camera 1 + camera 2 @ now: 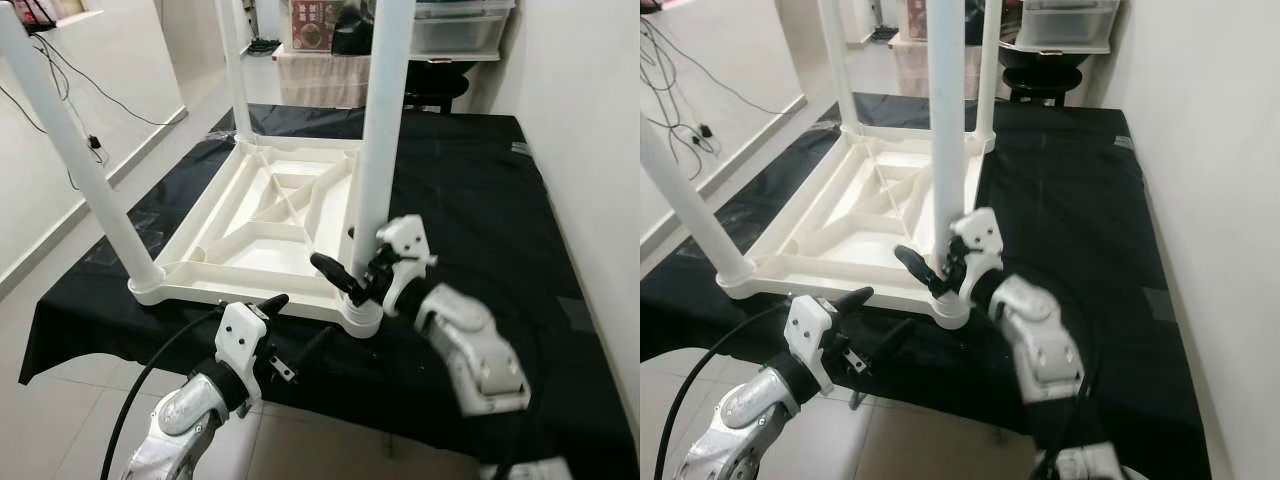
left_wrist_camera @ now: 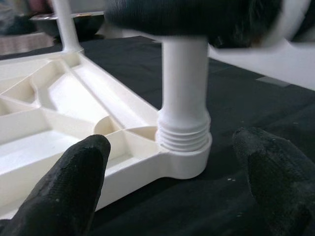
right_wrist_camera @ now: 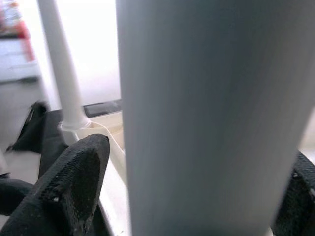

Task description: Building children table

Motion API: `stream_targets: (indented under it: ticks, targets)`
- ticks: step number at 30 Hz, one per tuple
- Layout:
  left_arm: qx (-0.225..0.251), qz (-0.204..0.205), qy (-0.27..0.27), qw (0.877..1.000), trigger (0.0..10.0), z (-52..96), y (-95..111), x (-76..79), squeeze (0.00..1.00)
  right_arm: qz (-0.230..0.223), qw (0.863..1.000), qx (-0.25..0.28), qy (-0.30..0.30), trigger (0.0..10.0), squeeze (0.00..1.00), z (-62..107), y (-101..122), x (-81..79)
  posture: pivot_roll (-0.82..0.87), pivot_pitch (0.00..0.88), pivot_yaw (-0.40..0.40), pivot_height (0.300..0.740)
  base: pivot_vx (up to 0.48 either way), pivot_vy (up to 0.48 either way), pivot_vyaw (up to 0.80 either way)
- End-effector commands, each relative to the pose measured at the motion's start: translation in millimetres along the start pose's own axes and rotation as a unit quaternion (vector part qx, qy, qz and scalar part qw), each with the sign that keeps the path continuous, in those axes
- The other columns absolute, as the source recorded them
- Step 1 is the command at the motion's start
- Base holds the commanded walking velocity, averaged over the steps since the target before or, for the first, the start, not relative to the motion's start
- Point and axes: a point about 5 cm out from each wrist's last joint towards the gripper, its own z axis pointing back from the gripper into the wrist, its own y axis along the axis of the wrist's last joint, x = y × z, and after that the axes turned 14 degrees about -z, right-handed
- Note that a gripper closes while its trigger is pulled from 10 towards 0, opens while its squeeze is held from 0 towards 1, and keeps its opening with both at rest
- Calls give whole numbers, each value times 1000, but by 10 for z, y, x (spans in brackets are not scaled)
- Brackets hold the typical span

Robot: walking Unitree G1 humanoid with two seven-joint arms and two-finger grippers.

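The white plastic table top (image 1: 270, 215) lies upside down on a black cloth (image 1: 470, 170), ribs facing up. White legs stand in its corners. My right gripper (image 1: 362, 270) is open, its black fingers (image 3: 74, 182) straddling the near-right leg (image 1: 385, 120) low down, one finger with a small gap to the leg. That leg's threads (image 2: 183, 135) show above its corner socket. My left gripper (image 1: 297, 325) is open just in front of the table top's near edge, facing the same corner, with nothing between its fingers (image 2: 64, 191).
The near-left leg (image 1: 80, 160) and the far legs (image 1: 233, 70) rise high around the work area. A white wall (image 1: 590, 120) runs along the right. Cables (image 1: 60, 70) hang against the wall at left. Shelves with storage boxes (image 1: 455, 30) stand at the back.
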Motion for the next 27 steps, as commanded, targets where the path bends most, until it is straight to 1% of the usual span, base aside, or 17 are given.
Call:
stream_targets:
  ticks: [1,2,3,5,7,9,11,12,13,14,15,16,18,22,25,26,27]
  targets:
    - [-15,5,0,1000,10000,29,-55,-7,0,3,999,-1,48,10000,973,-21,4,-33,26,140,18,740,0,0,0]
    - [-15,5,0,1000,10000,29,-55,-7,0,3,999,-1,48,10000,973,-21,4,-33,26,140,18,740,0,0,0]
    - [-15,4,0,1000,10000,25,-55,-8,0,11,997,-13,78,10000,0,-6,60,58,36,138,13,740,0,0,0]
    - [-15,4,0,1000,10000,22,-56,-8,0,14,996,-19,87,10000,0,-3,74,92,36,138,13,740,0,0,0]
    - [-15,3,1,1000,10000,17,-56,-4,0,23,991,-32,130,10000,0,2,109,104,39,137,12,740,0,0,0]
    - [-16,2,1,1000,10000,11,-58,2,0,8,985,-37,167,10000,0,-4,150,103,46,135,8,740,0,0,0]
    - [-15,2,2,1000,10000,7,-57,4,0,5,983,-47,178,10000,0,-21,163,122,52,136,5,740,0,0,0]
    - [-15,2,2,1000,10000,4,-54,10,0,6,977,-66,201,9255,0,-40,166,148,53,136,3,740,0,0,0]
    - [-15,1,2,1000,10000,4,-53,17,0,8,973,-77,216,9255,0,-44,160,160,54,136,3,740,0,0,0]
    - [-15,1,2,1000,10000,4,-53,17,0,8,973,-77,216,9255,0,-44,160,160,54,136,3,740,0,0,0]
    - [-15,-2,3,1000,10000,8,-49,21,0,4,972,-82,221,235,0,-49,154,164,56,136,1,740,0,0,0]
    - [-15,-5,4,1000,10000,15,-45,24,0,0,970,-84,228,0,0,-53,147,168,56,136,1,740,0,0,0]
    - [-14,-18,10,1000,10000,49,-27,38,0,-9,967,-91,240,0,0,-56,119,193,52,137,3,740,0,0,0]
    - [-12,-28,14,999,10000,80,-4,52,0,-7,968,-95,233,0,0,-50,98,214,49,139,5,740,0,0,0]
    - [-16,-35,27,999,10000,134,28,73,0,-5,983,-100,156,0,0,-8,-11,297,42,142,4,740,0,0,0]
    - [-16,-36,28,999,10000,140,35,79,0,-5,985,-101,139,0,0,-6,-34,316,42,142,4,740,0,0,0]
    - [-16,-36,28,999,10000,140,35,79,0,-5,985,-101,139,0,0,-6,-34,316,42,142,4,740,0,0,0]
